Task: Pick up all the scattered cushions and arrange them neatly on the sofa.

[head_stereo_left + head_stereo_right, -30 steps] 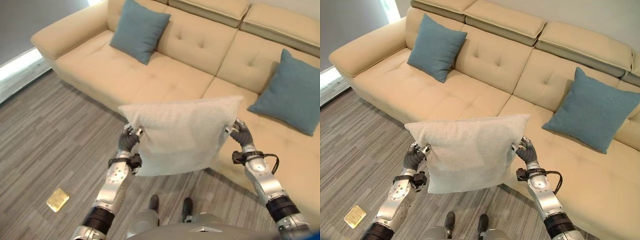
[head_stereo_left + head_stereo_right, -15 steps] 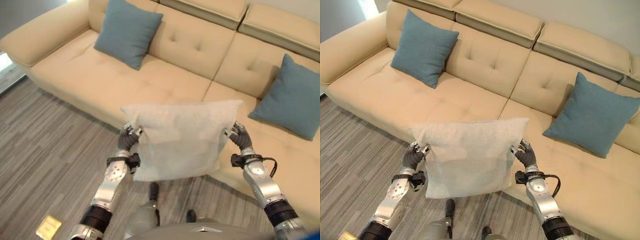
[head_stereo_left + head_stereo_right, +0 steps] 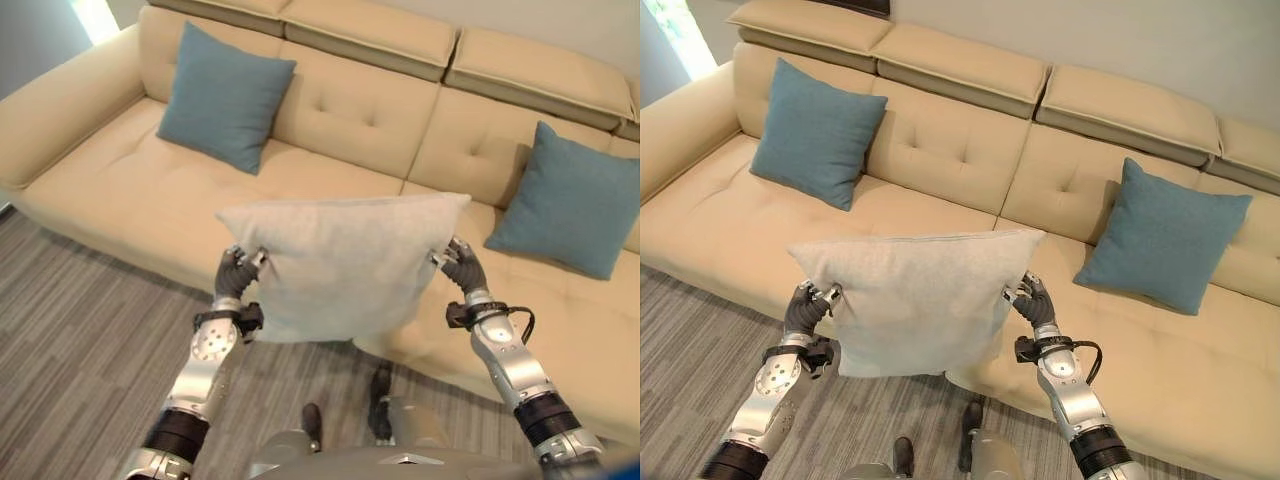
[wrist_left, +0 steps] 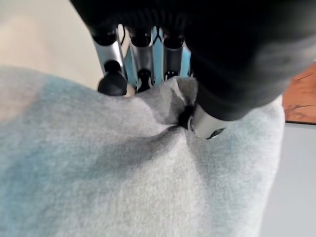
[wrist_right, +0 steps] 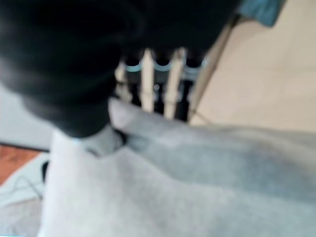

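a: left eye view, step in hand? carrying, by the look of it. grey cushion (image 3: 345, 265) held up in the air, upright and spread wide, in front of the sofa (image 3: 120, 190) edge, above the striped floor (image 3: 70, 350).

b: agreed. pinched at both upper side edges. left hand (image 3: 236, 273) curled onto the one edge, right hand (image 3: 461, 268) curled onto the other.

a: confirmed in the left wrist view: fingers (image 4: 111, 66) and thumb closed on a bunched fold of the grey cloth. same in the right wrist view, thumb pressed into a pucker, fingers (image 5: 148, 81) behind the fabric.

b: both arms stretched forward and up, wrists level with each other, cushion hanging flat between.

a: two blue cushions already leaning on the backrest: one (image 3: 222, 98) toward the sofa's left end, one (image 3: 570, 200) toward the right.

b: open stretch of seat between them, so probably the spot for the grey one.

a: next move, likely: carry forward over the seat, lower until the bottom edge rests on it, lean against the backrest, then let go with both hands together.

b: worth keeping both sides level, or else crooked on landing.
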You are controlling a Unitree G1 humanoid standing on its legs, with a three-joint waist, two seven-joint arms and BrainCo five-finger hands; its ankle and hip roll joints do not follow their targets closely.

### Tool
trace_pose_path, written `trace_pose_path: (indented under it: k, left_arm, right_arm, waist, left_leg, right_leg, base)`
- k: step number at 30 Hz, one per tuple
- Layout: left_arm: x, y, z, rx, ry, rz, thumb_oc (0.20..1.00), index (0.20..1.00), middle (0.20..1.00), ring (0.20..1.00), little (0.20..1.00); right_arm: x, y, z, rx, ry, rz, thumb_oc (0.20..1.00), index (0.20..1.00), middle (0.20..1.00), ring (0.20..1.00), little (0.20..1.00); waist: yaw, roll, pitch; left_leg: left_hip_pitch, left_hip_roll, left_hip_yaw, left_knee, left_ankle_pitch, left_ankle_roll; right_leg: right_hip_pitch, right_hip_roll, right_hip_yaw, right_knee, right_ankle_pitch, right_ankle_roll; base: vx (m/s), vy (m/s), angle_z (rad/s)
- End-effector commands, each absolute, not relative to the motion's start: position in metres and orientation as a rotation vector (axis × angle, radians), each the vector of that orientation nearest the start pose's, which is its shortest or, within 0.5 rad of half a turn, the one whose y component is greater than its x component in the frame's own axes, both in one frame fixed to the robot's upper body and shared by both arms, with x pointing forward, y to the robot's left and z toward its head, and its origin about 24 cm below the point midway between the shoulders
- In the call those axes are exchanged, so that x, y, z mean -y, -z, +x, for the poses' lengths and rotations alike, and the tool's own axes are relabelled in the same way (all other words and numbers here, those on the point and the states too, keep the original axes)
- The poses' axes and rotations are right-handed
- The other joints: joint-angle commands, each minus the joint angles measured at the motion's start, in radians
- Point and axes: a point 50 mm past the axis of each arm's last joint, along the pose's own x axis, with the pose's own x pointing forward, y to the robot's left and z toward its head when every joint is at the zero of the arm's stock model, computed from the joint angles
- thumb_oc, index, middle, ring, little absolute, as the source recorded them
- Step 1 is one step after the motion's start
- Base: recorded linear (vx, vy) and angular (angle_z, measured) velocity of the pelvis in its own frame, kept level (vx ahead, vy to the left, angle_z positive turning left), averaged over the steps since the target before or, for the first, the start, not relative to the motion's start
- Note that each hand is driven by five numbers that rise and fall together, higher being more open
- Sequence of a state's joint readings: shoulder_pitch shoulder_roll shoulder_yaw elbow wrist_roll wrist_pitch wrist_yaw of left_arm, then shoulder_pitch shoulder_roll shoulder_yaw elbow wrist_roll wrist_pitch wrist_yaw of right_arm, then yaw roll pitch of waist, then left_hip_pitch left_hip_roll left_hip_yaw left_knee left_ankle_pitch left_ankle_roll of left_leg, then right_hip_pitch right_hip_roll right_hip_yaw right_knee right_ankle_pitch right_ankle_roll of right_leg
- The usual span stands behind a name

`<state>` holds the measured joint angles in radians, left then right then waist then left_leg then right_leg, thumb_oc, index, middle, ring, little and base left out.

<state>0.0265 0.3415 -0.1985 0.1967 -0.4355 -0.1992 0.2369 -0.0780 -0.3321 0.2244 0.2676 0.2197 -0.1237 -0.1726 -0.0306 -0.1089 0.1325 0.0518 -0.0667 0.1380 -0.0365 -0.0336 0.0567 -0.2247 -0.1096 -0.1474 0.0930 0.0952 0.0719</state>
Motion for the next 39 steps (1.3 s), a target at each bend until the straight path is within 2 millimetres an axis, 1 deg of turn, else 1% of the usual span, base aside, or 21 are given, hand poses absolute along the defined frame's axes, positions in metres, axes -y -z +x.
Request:
trace_pose_path:
  k: [1,2,3,5,6,8,10,11,12,14,17,21,22,24,27,30,31,33,35,36,39]
  left_arm:
    - [-0.159,-0.052,0.258,0.144,0.085,-0.074,0.200,0.200,0.200,0.200,0.200]
    - [-0.156,-0.052,0.259,0.141,0.099,-0.084,0.200,0.200,0.200,0.200,0.200]
    - [-0.156,-0.052,0.259,0.141,0.099,-0.084,0.200,0.200,0.200,0.200,0.200]
    - [-0.154,-0.053,0.261,0.138,0.101,-0.091,0.200,0.200,0.200,0.200,0.200]
    - [-0.153,-0.053,0.261,0.138,0.101,-0.091,0.200,0.200,0.200,0.200,0.200]
    - [-0.153,-0.052,0.260,0.136,0.102,-0.088,0.200,0.200,0.200,0.200,0.200]
    - [-0.153,-0.053,0.261,0.138,0.099,-0.082,0.200,0.200,0.200,0.200,0.200]
    - [-0.153,-0.055,0.262,0.144,0.092,-0.081,0.200,0.200,0.200,0.200,0.200]
    - [-0.152,-0.056,0.263,0.146,0.089,-0.081,0.200,0.200,0.200,0.200,0.200]
    - [-0.150,-0.057,0.262,0.153,0.102,-0.085,0.200,0.200,0.200,0.200,0.200]
    - [-0.149,-0.057,0.262,0.153,0.127,-0.073,0.200,0.200,0.200,0.200,0.200]
    - [-0.158,-0.064,0.264,0.181,0.115,-0.041,0.200,0.200,0.200,0.200,0.200]
    - [-0.175,-0.076,0.263,0.243,0.051,-0.026,0.200,0.200,0.200,0.200,0.200]
    - [-0.176,-0.084,0.266,0.281,0.044,-0.012,0.200,0.200,0.200,0.200,0.200]
    - [-0.174,-0.093,0.271,0.320,0.039,-0.016,0.200,0.200,0.200,0.200,0.200]
    - [-0.160,-0.122,0.292,0.426,0.052,-0.035,0.200,0.200,0.200,0.200,0.200]
    - [-0.160,-0.123,0.292,0.428,0.052,-0.036,0.200,0.200,0.200,0.200,0.200]
    - [-0.151,-0.146,0.307,0.497,0.049,-0.070,0.200,0.200,0.200,0.200,0.200]
    - [-0.149,-0.153,0.311,0.518,0.051,-0.071,0.200,0.200,0.200,0.200,0.200]
    - [-0.143,-0.174,0.323,0.574,0.052,-0.064,0.200,0.200,0.200,0.200,0.200]
    - [-0.137,-0.207,0.338,0.661,0.047,-0.029,0.200,0.200,0.200,0.200,0.200]
  right_arm:
    - [0.171,-0.055,0.278,0.133,-0.049,-0.124,0.200,0.200,0.200,0.200,0.200]
    - [0.178,-0.054,0.275,0.126,-0.032,-0.126,0.200,0.200,0.200,0.200,0.200]
    - [0.178,-0.054,0.275,0.126,-0.032,-0.125,0.200,0.200,0.200,0.200,0.200]
    - [0.180,-0.055,0.275,0.126,-0.023,-0.126,0.200,0.200,0.200,0.200,0.200]
    - [0.180,-0.055,0.275,0.126,-0.023,-0.126,0.200,0.200,0.200,0.200,0.200]
    - [0.182,-0.055,0.275,0.127,-0.021,-0.130,0.200,0.200,0.200,0.200,0.200]
    - [0.183,-0.055,0.275,0.123,-0.014,-0.140,0.200,0.200,0.200,0.200,0.200]
    - [0.183,-0.055,0.276,0.123,-0.008,-0.143,0.200,0.200,0.200,0.200,0.200]
    - [0.184,-0.054,0.277,0.121,-0.001,-0.145,0.200,0.200,0.200,0.200,0.200]
    - [0.183,-0.057,0.277,0.132,-0.010,-0.146,0.200,0.200,0.200,0.200,0.200]
    - [0.180,-0.057,0.278,0.134,-0.017,-0.140,0.200,0.200,0.200,0.200,0.200]
    - [0.168,-0.063,0.283,0.162,-0.042,-0.119,0.200,0.200,0.200,0.200,0.200]
    - [0.159,-0.078,0.293,0.223,-0.054,-0.111,0.200,0.200,0.200,0.200,0.200]
    - [0.158,-0.086,0.296,0.255,-0.052,-0.124,0.200,0.200,0.200,0.200,0.200]
    - [0.161,-0.095,0.299,0.290,-0.037,-0.142,0.200,0.200,0.200,0.200,0.200]
    - [0.157,-0.127,0.313,0.395,-0.035,-0.164,0.200,0.200,0.200,0.200,0.200]
    - [0.157,-0.128,0.313,0.398,-0.034,-0.164,0.200,0.200,0.200,0.200,0.200]
    - [0.148,-0.157,0.323,0.492,-0.033,-0.159,0.200,0.200,0.200,0.200,0.200]
    - [0.147,-0.165,0.327,0.514,-0.030,-0.160,0.200,0.200,0.200,0.200,0.200]
    - [0.145,-0.187,0.335,0.576,-0.020,-0.179,0.200,0.200,0.200,0.200,0.200]
    - [0.142,-0.226,0.348,0.671,0.002,-0.210,0.200,0.200,0.200,0.200,0.200]
  waist:
    - [-0.004,-0.005,-0.062]
    - [-0.008,-0.022,-0.056]
    - [-0.009,-0.021,-0.057]
    - [0.009,-0.035,-0.037]
    - [0.008,-0.033,-0.038]
    - [0.016,-0.039,-0.040]
    - [0.027,-0.037,-0.037]
    - [0.035,-0.027,-0.031]
    - [0.040,-0.023,-0.026]
    - [0.039,0.001,-0.042]
    - [0.037,0.003,-0.056]
    - [0.048,0.010,-0.053]
    - [0.089,0.026,-0.053]
    - [0.086,0.029,-0.053]
    - [0.076,0.028,-0.055]
    - [0.062,0.025,-0.049]
    - [0.062,0.025,-0.048]
    - [0.053,0.029,-0.031]
    - [0.051,0.030,-0.025]
    - [0.044,0.034,-0.006]
    - [0.041,0.039,0.028]
  left_leg:
    - [-0.042,0.042,-0.032,0.136,-0.129,-0.069]
    - [-0.090,0.054,-0.032,0.272,-0.132,-0.093]
    - [-0.098,0.056,-0.034,0.285,-0.138,-0.093]
    - [-0.212,0.064,-0.075,0.431,-0.115,-0.101]
    - [-0.216,0.065,-0.077,0.437,-0.119,-0.101]
    - [-0.249,0.070,-0.102,0.390,-0.128,-0.092]
    - [-0.285,0.083,-0.138,0.327,-0.068,-0.105]
    - [-0.302,0.097,-0.169,0.254,-0.011,-0.120]
    - [-0.316,0.100,-0.184,0.233,0.007,-0.126]
    - [-0.253,0.095,-0.231,0.152,0.011,-0.129]
    - [-0.218,0.086,-0.215,0.138,0.000,-0.118]
    - [-0.186,0.086,-0.128,0.153,-0.041,-0.089]
    - [-0.147,0.104,-0.023,0.133,-0.064,-0.076]
    - [-0.141,0.106,-0.013,0.126,-0.063,-0.078]
    - [-0.139,0.100,-0.017,0.120,-0.064,-0.077]
    - [-0.160,0.093,-0.016,0.120,-0.065,-0.082]
    - [-0.162,0.093,-0.017,0.122,-0.065,-0.082]
    - [-0.211,0.094,-0.023,0.130,-0.061,-0.084]
    - [-0.231,0.094,-0.025,0.134,-0.058,-0.085]
    - [-0.284,0.092,-0.033,0.153,-0.054,-0.087]
    - [-0.374,0.088,-0.042,0.191,-0.051,-0.089]
  right_leg:
    - [0.107,0.059,-0.013,-0.017,-0.110,0.035]
    - [0.136,0.052,-0.012,-0.032,-0.115,0.019]
    - [0.136,0.054,-0.014,-0.033,-0.114,0.018]
    - [0.169,0.057,0.006,-0.044,-0.132,-0.007]
    - [0.168,0.058,0.005,-0.044,-0.133,-0.007]
    - [0.185,0.057,0.015,-0.058,-0.141,-0.003]
    - [0.203,0.062,0.027,-0.063,-0.151,-0.001]
    - [0.217,0.072,0.040,-0.062,-0.165,-0.003]
    - [0.228,0.074,0.050,-0.063,-0.174,-0.005]
    - [0.230,0.076,0.079,-0.044,-0.185,-0.002]
    - [0.228,0.053,0.100,-0.036,-0.176,0.014]
    - [0.200,0.004,0.120,-0.013,-0.149,0.052]
    - [0.162,-0.053,-0.011,0.004,-0.106,0.086]
    - [0.158,-0.064,-0.050,-0.001,-0.099,0.094]
    - [0.160,-0.054,-0.024,-0.016,-0.104,0.089]
    - [0.152,-0.054,-0.023,-0.053,-0.097,0.082]
    - [0.151,-0.054,-0.024,-0.052,-0.097,0.082]
    - [0.113,-0.051,-0.023,-0.060,-0.093,0.076]
    - [0.097,-0.050,-0.022,-0.058,-0.092,0.074]
    - [0.050,-0.047,-0.016,-0.050,-0.088,0.070]
    - [-0.036,-0.047,-0.004,-0.018,-0.083,0.067]
  base:
    - [0.21,-0.106,0.24]
    - [0.14,-0.089,0.20]
    - [0.10,-0.078,0.17]
    - [0.06,-0.036,0.12]
    - [0.08,-0.013,-0.01]
    - [0.12,0.034,-0.19]
    - [0.15,0.085,-0.22]
    - [0.13,0.109,-0.17]
    - [0.15,0.161,-0.16]
    - [0.21,0.246,-0.68]
    - [0.16,0.219,-0.84]
    - [0.07,0.238,-0.78]
    - [0.04,0.203,-1.03]
    - [0.05,0.064,-1.53]
    - [0.05,-0.005,-0.62]
    - [0.01,-0.041,0.44]
    - [-0.07,-0.041,0.04]
    - [-0.10,-0.045,0.01]
    - [-0.09,-0.028,-0.01]
    - [-0.13,-0.027,-0.02]
    - [-0.16,-0.023,0.02]
